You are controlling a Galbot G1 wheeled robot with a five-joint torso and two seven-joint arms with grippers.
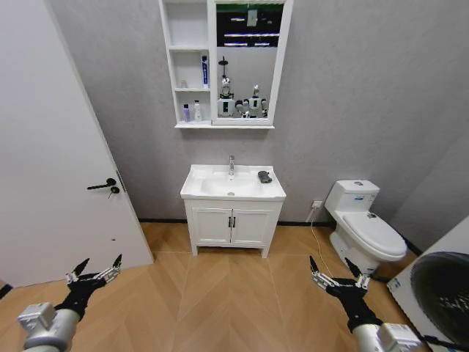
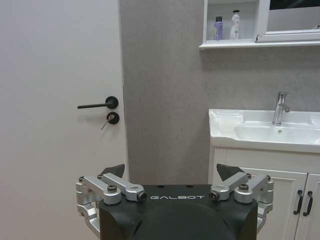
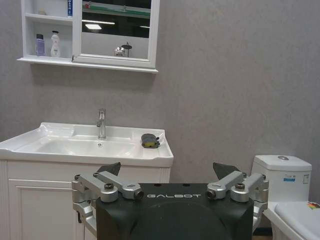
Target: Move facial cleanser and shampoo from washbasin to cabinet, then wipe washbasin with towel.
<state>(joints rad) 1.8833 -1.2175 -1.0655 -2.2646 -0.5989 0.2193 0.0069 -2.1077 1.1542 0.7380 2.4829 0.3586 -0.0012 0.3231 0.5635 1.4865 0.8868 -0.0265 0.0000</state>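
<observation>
From the head view, the left claw (image 1: 95, 273) and the right claw (image 1: 335, 273) both hang low over the wooden floor with fingers spread and nothing between them, well apart from the washbasin (image 1: 198, 187), which stands ahead of and between the two. The towel (image 1: 264, 177) lies as a dark lump on the washbasin's rim, on the right claw's side of the tap (image 1: 231, 163), and the cabinet (image 1: 176, 81) hangs on the wall above, farther from either claw than the washbasin is; its shelves already carry bottles, a blue tube (image 1: 204, 71) on the middle one, a purple bottle (image 1: 186, 113) and a white bottle (image 1: 196, 111) on the lowest, so the wiping looks like the part left. In the left wrist view the left claw (image 2: 170, 176) is open and empty; the door handle (image 2: 98, 104) sits ahead on its outer side, and a careless approach could swing that arm against the door. In the right wrist view the right claw (image 3: 166, 172) is likewise open, the towel (image 3: 149, 140) lying ahead and above it near the washbasin's (image 3: 60, 150) edge, with the toilet (image 3: 280, 172) close on its outer side. The likely risks are clipping the toilet while closing in, or nudging the towel off the rim before the fingers close on it.
</observation>
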